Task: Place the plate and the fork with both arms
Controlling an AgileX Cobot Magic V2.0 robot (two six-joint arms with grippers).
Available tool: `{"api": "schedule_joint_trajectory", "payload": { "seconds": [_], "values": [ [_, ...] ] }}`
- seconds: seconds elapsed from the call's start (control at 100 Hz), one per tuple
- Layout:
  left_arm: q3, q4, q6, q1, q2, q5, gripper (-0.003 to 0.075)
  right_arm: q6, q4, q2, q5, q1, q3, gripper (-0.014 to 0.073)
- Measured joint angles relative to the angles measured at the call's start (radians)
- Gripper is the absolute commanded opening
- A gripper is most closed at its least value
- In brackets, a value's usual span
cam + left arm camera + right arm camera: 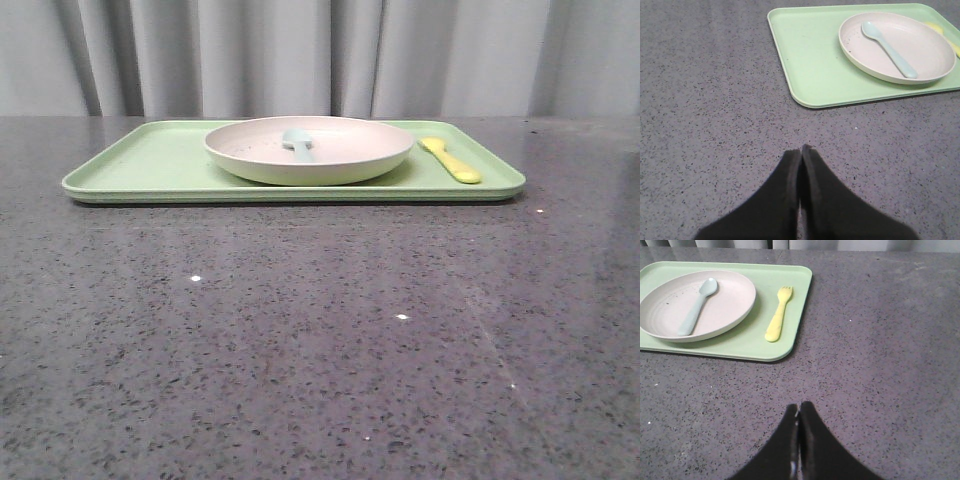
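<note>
The pale pinkish-cream plate [308,148] rests on the light green tray [140,168] at the far side of the table. It also shows in the left wrist view [920,52] and the right wrist view [725,305]. The yellow fork [452,160] lies on the tray to the right of the plate, tines pointing away; the right wrist view shows it whole [778,315]. My left gripper [800,149] is shut and empty over bare table, short of the tray. My right gripper [799,406] is shut and empty over bare table, short of the tray. Neither arm shows in the front view.
A small pale blue spoon [298,142] lies inside the plate, and shows in the left wrist view [888,47] and the right wrist view [697,305]. The dark speckled table [320,330] stretches in front of the tray. Grey curtains [320,55] hang behind.
</note>
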Motion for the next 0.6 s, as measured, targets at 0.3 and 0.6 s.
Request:
{"api": "schedule_joint_trajectory", "payload": {
  "seconds": [0.3,0.6],
  "values": [
    [0.021,0.0,0.0,0.0,-0.061,0.004,-0.002,0.0,0.0,-0.043,0.002,0.0,0.006,-0.0067],
    [0.022,0.0,0.0,0.0,-0.061,0.007,-0.002,0.0,0.0,-0.043,0.008,0.0,0.006,-0.0067]
  ]
}}
